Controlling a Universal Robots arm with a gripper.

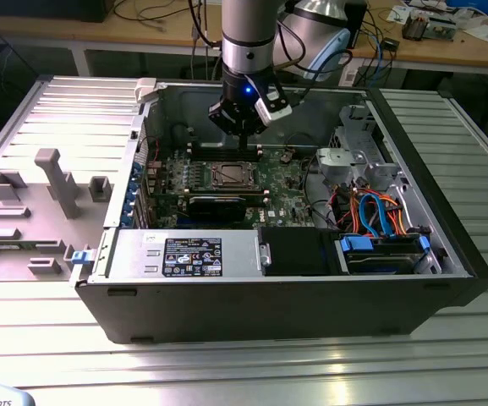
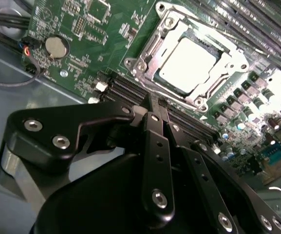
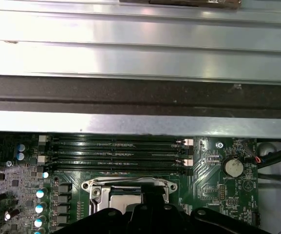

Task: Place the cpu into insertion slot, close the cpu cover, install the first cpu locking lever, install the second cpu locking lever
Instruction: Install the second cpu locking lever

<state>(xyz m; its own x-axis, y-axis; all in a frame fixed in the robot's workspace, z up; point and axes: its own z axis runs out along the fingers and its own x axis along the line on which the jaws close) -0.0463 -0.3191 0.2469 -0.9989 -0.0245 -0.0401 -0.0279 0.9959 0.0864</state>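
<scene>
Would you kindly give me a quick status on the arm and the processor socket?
Gripper above the green motherboard, holding nothing visible. Silver-topped square cpu seated in the socket, silvery metal frame cover down around it. Nothing in the way.

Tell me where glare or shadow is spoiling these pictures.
In the second wrist view, glare washes out the small square silver-topped cpu and the green board's edge beyond it. In the first wrist view, the ribbed metal table reflects brightly. In the exterior view, the case interior sits in shadow under the black gripper.
</scene>
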